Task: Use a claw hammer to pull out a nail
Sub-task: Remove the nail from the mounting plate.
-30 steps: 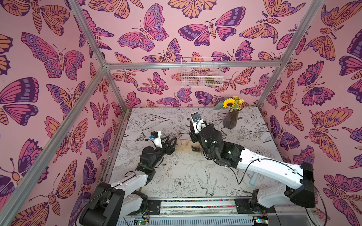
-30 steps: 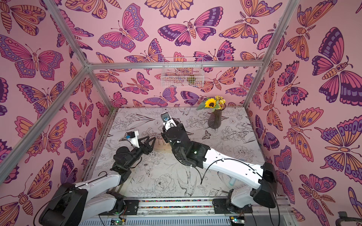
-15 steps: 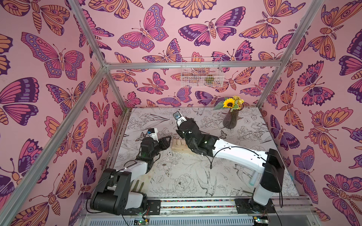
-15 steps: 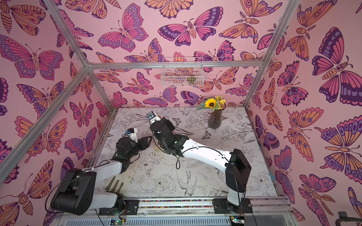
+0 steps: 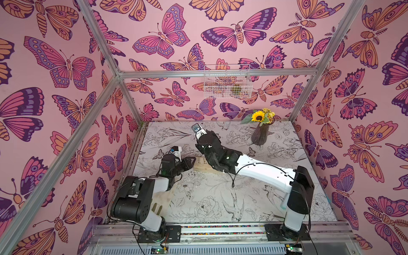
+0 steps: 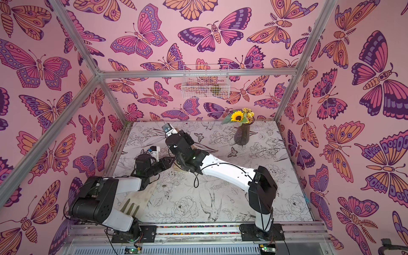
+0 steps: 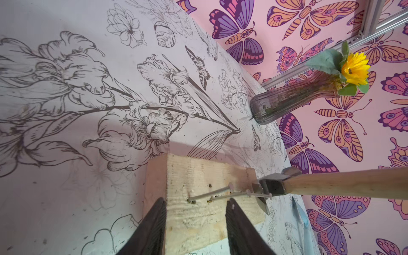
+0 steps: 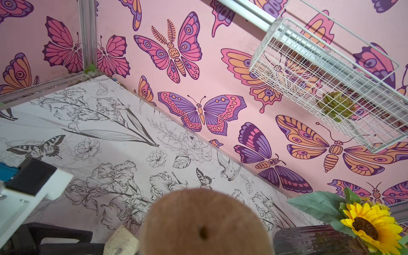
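- The claw hammer (image 7: 331,183): smooth pale wooden handle, grey steel forked claw against a nail (image 7: 229,194).
- The right gripper (image 5: 202,149) clamps its handle; left gripper (image 7: 196,199) gapes over rough wood block (image 7: 198,172).

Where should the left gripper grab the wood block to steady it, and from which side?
Grip the wood block across its side faces near the bare end, approaching from that end. The nails stand further along with the head of the claw hammer at them, so that part is taken. The left gripper straddles the bare end.
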Controlling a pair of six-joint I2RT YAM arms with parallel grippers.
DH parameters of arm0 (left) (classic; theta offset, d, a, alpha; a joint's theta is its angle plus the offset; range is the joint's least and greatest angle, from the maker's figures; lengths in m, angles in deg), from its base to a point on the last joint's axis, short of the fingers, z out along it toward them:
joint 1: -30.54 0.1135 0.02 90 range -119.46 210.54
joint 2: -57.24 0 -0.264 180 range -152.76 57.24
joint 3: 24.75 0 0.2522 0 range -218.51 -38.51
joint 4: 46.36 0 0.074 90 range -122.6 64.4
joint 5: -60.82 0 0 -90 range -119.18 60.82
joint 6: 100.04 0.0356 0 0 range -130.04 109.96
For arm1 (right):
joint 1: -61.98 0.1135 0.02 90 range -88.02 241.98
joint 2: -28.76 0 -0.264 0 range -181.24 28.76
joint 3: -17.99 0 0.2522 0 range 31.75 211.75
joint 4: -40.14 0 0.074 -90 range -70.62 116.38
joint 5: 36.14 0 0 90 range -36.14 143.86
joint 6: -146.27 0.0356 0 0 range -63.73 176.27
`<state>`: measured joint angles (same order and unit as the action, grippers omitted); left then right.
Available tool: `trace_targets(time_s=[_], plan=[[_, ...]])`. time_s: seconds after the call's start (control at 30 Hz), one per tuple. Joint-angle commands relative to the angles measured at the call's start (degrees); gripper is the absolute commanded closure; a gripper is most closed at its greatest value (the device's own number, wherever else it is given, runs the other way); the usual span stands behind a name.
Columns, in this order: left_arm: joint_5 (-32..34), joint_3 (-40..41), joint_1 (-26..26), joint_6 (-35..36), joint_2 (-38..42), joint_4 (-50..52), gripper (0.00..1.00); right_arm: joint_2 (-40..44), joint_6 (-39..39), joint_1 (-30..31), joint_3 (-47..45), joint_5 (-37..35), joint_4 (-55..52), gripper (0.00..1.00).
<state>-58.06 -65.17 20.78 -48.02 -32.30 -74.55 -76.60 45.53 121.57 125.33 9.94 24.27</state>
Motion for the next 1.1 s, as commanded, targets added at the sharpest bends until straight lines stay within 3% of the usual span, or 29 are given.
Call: trace_targets(time_s=[0.0,0.43,0.57,0.77,1.07], plan=[[-2.52,-1.01,0.35,0.89,-1.49,-2.05,0.54,0.04,-3.41,-0.18,5.32,-3.24,2.65,1.0],[-4.99,-2.09,0.35,1.5,-5.44,-3.37,0.59,-0.08,1.5,-0.85,5.83,-1.88,3.22,1.0],[-6.6,-2.0,0.27,1.13,-6.55,-4.52,0.62,2.68,7.49,-2.64,1.77,-0.38,4.02,1.0],[-7.41,-1.3,0.27,1.23,-7.65,-5.29,0.63,8.1,19.61,-7.17,-8.0,7.39,5.89,1.0],[-8.47,-0.94,0.35,2.34,-8.64,-5.94,0.64,9.03,20.34,-7.98,-11.13,9.0,7.09,1.0]])
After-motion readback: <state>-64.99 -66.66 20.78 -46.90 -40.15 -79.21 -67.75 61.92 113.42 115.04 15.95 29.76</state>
